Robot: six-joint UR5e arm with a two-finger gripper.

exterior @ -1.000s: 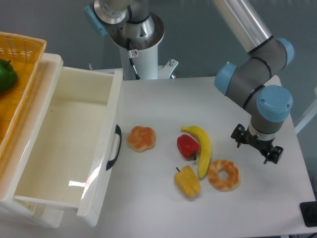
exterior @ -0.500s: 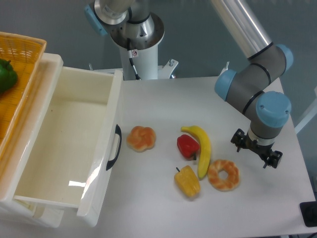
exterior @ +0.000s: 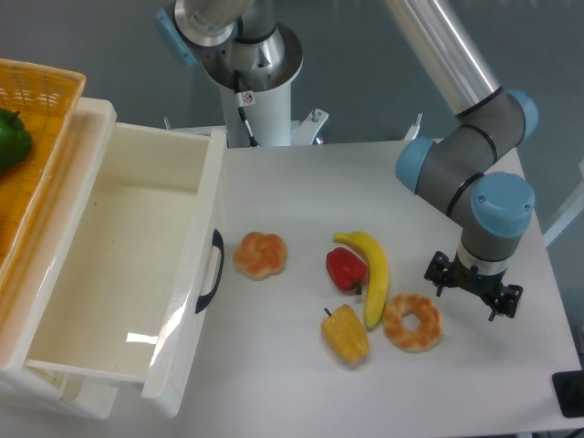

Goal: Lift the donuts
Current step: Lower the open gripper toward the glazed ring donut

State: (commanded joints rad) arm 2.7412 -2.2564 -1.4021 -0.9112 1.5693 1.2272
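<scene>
Gripper (exterior: pixel 473 288) hovers near the desk's right edge, fingers spread, pinching nothing. Donut lies flat toward the front right, just left of the gripper, touching the banana (exterior: pixel 369 271). Red pepper (exterior: pixel 346 269) beside the banana.

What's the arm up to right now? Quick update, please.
Gripper open, empty, just right of donut. Donut flat on table, untouched. Banana touches its left side.
</scene>
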